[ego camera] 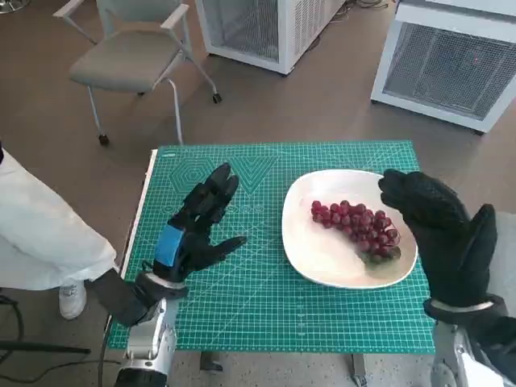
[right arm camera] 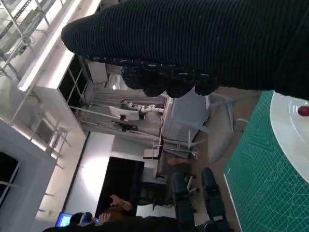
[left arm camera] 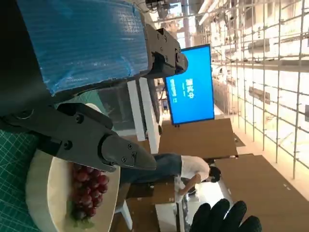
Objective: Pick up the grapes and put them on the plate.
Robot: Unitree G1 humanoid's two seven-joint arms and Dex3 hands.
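I see red grape bunch (ego camera: 356, 226) on white oval plate (ego camera: 310, 250), tabletop's right side. Left hand (ego camera: 193, 230) spread, empty; right hand (ego camera: 439, 230) spread above plate's right edge.

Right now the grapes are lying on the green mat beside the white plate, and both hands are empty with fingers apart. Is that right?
Not quite. The grapes are lying on the white plate, not on the green mat beside it; the head view shows this. The rest holds: the left hand and the right hand are both empty with fingers apart.
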